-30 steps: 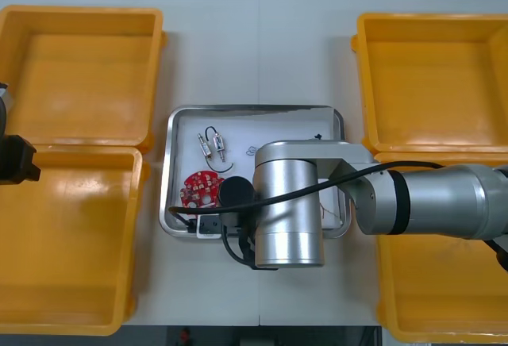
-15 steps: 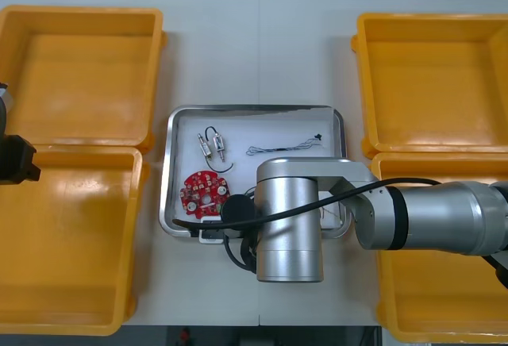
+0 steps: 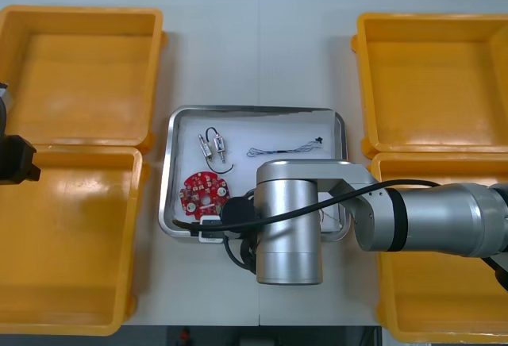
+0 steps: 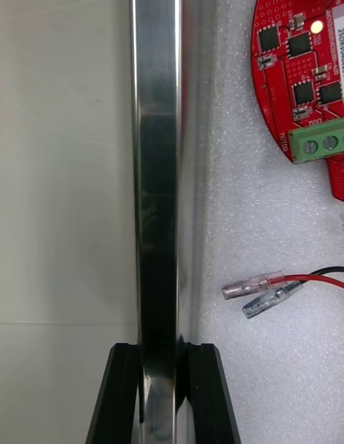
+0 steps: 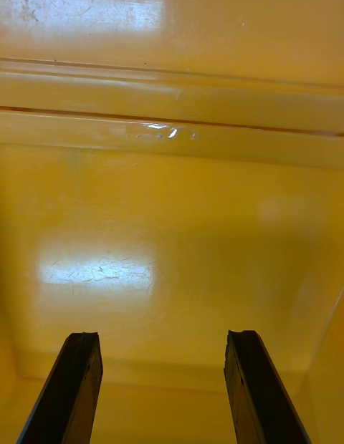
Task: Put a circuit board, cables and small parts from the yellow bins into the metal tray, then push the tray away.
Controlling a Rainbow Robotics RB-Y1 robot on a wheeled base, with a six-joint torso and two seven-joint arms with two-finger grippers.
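Note:
The metal tray [image 3: 254,110], white inside, lies between the yellow bins. In it are a round red circuit board [image 3: 202,191], small metal parts [image 3: 214,146], a thin black cable [image 3: 286,148] and a red and black cable [image 3: 329,217]. My right gripper [image 4: 162,352] is shut on the tray's near rim [image 4: 158,165], one finger on each side of it. Past the rim, inside the tray, lie the circuit board [image 4: 301,71] and the red cable's clear-sleeved ends [image 4: 258,290]. In the front view the right wrist [image 3: 290,219] covers that grip. My left gripper [image 5: 161,365] hangs open over a yellow bin floor [image 5: 172,222].
Two yellow bins stand at the left [image 3: 79,76] [image 3: 67,239] and two at the right [image 3: 432,76] [image 3: 444,290]. The left arm [image 3: 16,159] is parked at the table's left edge. Bare table lies beyond the tray's far rim.
My right arm has drawn back toward the near edge, uncovering the black cable, and its fingers have closed onto the tray's near rim. The left arm has stayed put.

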